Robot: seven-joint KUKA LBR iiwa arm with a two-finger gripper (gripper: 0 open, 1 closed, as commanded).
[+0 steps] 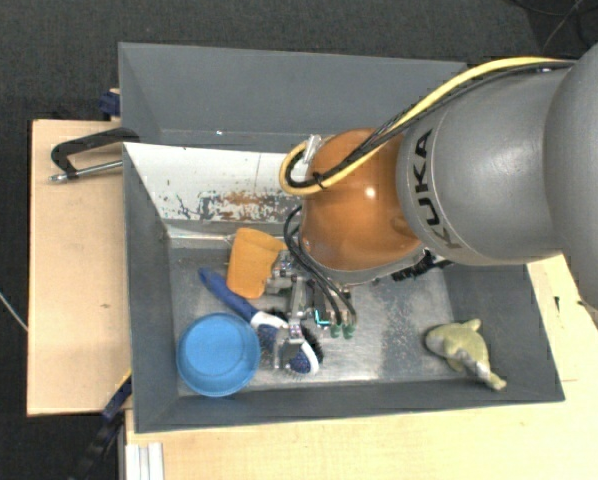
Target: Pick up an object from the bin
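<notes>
My gripper (301, 320) reaches down from under the arm's orange cover into the bin's front middle. Right below it lies a small blue-and-white thing (291, 354), partly hidden by the gripper. A dark blue handle (223, 292) runs from that thing up to the left, like a brush or tool. Just left of the gripper, an orange block (250, 261) leans at the back. A round blue cup (218, 354) stands in the front left corner, close to the blue-and-white thing.
A green soft toy animal (465, 350) lies alone at the front right of the bin. The arm and its orange cover hang over the bin's middle and back right.
</notes>
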